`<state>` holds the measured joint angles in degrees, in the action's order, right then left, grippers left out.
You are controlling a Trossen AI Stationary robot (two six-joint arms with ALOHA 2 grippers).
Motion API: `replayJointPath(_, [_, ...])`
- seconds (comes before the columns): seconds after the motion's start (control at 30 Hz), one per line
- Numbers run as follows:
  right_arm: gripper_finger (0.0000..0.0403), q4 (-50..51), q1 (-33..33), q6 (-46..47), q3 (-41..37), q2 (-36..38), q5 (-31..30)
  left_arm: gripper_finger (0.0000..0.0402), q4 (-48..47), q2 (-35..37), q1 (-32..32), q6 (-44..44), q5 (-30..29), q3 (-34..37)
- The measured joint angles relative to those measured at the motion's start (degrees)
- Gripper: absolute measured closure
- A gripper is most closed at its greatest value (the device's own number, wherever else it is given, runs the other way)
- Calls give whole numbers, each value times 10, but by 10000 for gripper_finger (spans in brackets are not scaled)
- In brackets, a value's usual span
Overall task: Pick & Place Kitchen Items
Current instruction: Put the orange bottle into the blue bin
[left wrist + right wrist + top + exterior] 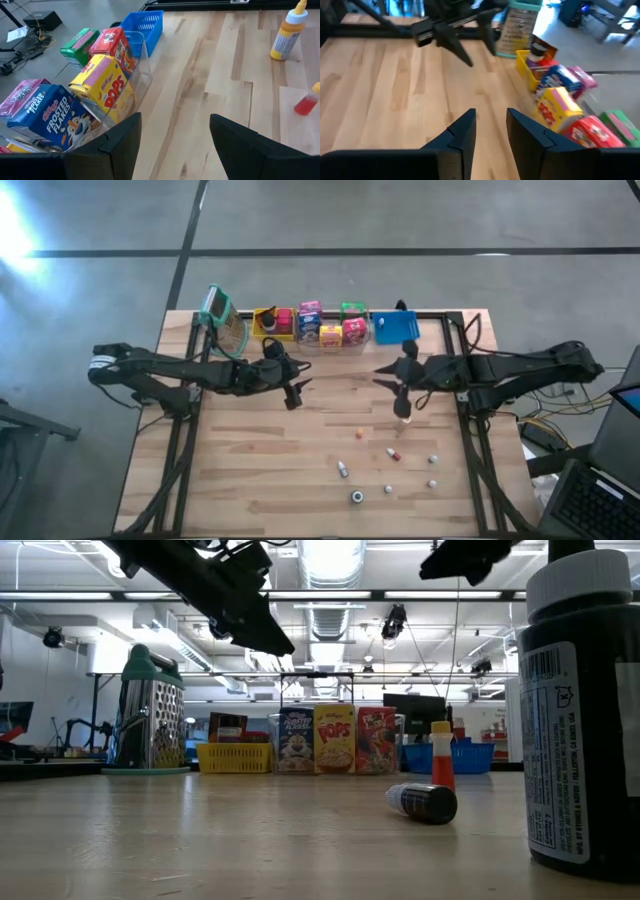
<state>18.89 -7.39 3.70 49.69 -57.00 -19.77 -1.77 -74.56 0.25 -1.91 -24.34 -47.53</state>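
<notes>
Room: a big hall with ceiling lights fills the low view behind the table; from above, grey floor surrounds the bench.
Surface: a pale wooden table [260, 470], bare boards over most of the centre of the high frame.
Done so far: along the top edge of the high view the cereal boxes [331, 325] stand in a clear bin, with the yellow bin [271, 322] to their left and the blue bin [396, 327] to their right. I judge that part sorted.
Left to do: small items lie scattered in the lower right of the high frame, among them a red-and-white piece [393, 453], an orange bit [359, 432] and several tiny pale bottles [343, 469].
My left gripper [295, 392]: centre-left of the high frame, fingers parted, nothing between them.
My right gripper [403, 398]: just right of centre, fingers close together with a narrow gap; the wrist view shows nothing held.
Nearest item: a yellow squeeze bottle [288, 31], upper right of the left wrist view, stands upright, cap up, long axis vertical.
Lying item: a dark bottle [424, 802], centre-right of the low view, rests on its side, long axis across the frame, its pale end to the left.
Judgement: roughly halfway; the loose pieces still need collecting.
</notes>
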Motion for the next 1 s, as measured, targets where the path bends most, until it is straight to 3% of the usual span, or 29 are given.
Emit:
replayJointPath(0.23, [284, 40, -26, -5, 72, -78, 1, 161, -1, 0, 0, 1, 0, 0])
replayJointPath(0.57, [273, 183, -92, 87, 151, -161, 3, 161, -3, 0, 0, 1, 0, 0])
replayJointPath(0.87, [296, 204, -141, 129, 158, -197, 7, 161, -1, 0, 0, -25, 0, 0])
replayJointPath(1.0, [305, 202, -148, 158, 149, -211, 54, 161, -28, 0, -1, -37, 8, 0])
